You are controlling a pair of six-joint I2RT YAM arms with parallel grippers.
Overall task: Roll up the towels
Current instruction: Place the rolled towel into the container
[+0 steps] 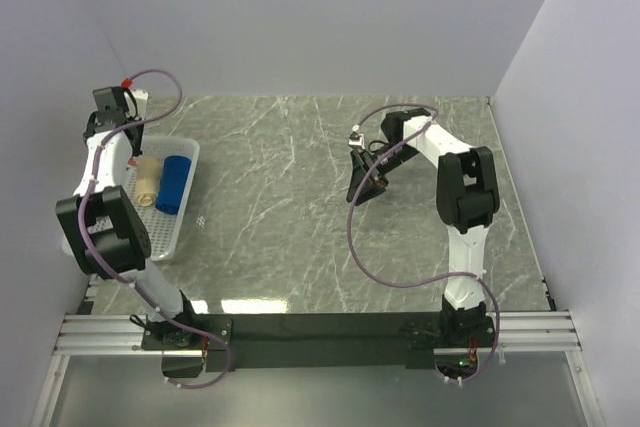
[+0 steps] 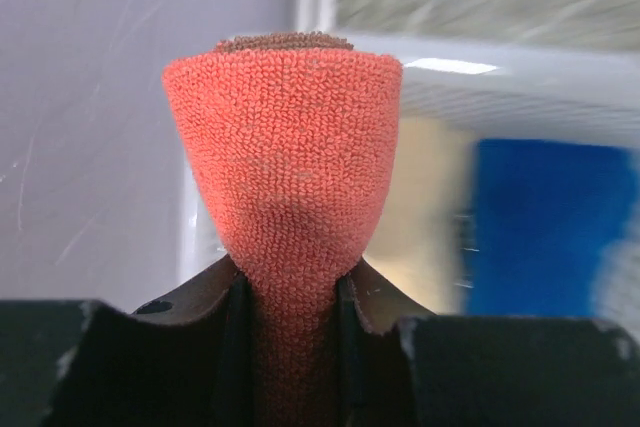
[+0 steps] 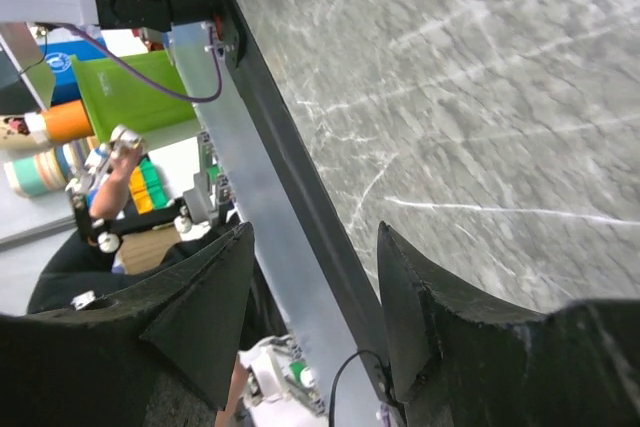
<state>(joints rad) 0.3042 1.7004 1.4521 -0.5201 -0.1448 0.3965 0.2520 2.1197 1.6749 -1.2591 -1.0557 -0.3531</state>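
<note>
My left gripper (image 2: 290, 282) is shut on the rust-orange towel (image 2: 285, 167), whose rolled end sticks up out of the jaws. In the top view this gripper (image 1: 128, 159) hangs at the far left end of the white lattice basket (image 1: 185, 217). A rolled beige towel (image 1: 148, 179) and a rolled blue towel (image 1: 175, 184) lie side by side in the basket. Both also show blurred in the left wrist view, the beige towel (image 2: 425, 217) and the blue towel (image 2: 545, 217). My right gripper (image 1: 365, 182) is open and empty above the middle of the table; its jaws (image 3: 315, 247) stand wide apart.
The grey marble table (image 1: 320, 227) is walled at the back and on both sides. The basket's white rim (image 2: 500, 57) runs behind the held towel. The aluminium rail (image 3: 270, 207) at the table's near edge shows in the right wrist view.
</note>
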